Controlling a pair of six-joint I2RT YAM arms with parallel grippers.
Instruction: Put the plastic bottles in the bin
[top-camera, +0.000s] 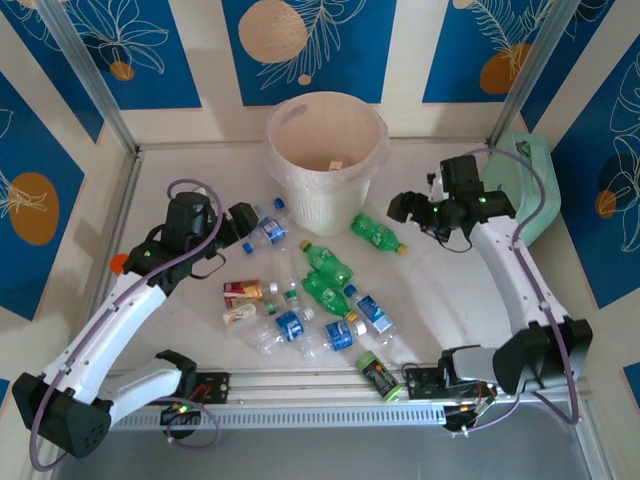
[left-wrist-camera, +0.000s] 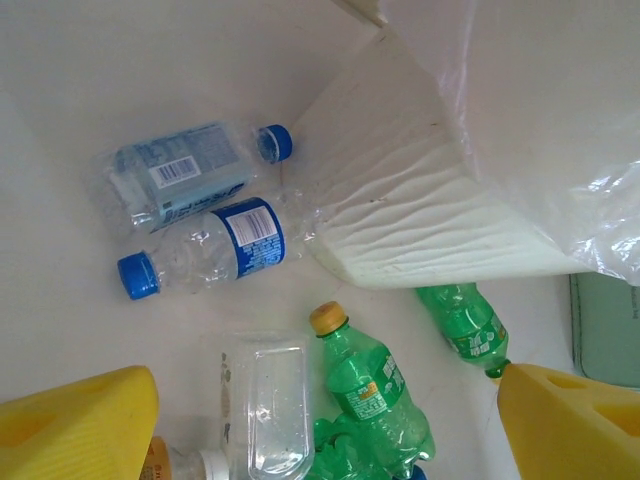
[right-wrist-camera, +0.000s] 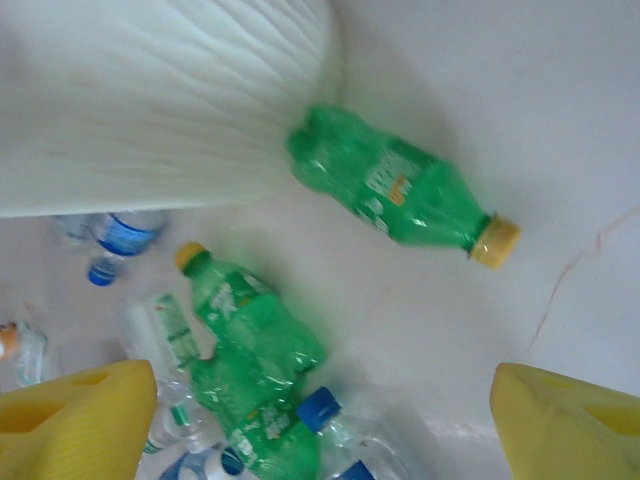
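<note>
Left claw: spread wide, nothing between its yellow fingers; it hangs over the table left of the bin.
Right claw: likewise wide and empty, its fingers well apart; it hangs right of the bin.
Bin: upright at the far middle of the table, bag-lined, mouth open to the top.
Bottles: all lie on their sides on the table in front of the bin, between the two arms, several touching or overlapping.
Lone green bottle: just beside the bin's right side, yellow cap pointing away from it, apart from the rest; likely the easiest pick for the right claw.
Green pair: mid-heap and pressed together, so lifting one may drag the other.
Clear bottles: two with blue caps lie side by side near the bin's left side, ahead of the left claw's fingers; their walls look dented.
Weight: they look empty, so probably very light.
Walls: thin and soft, judging by the dents; a hard squeeze would likely crush them.
Surface: smooth and round, probably prone to roll away or slip out of a loose pinch.
Hold: best across the mid-body on the label, jaws square to the long axis.
Cap end: stiffer but narrow, a poorer bite.
</note>
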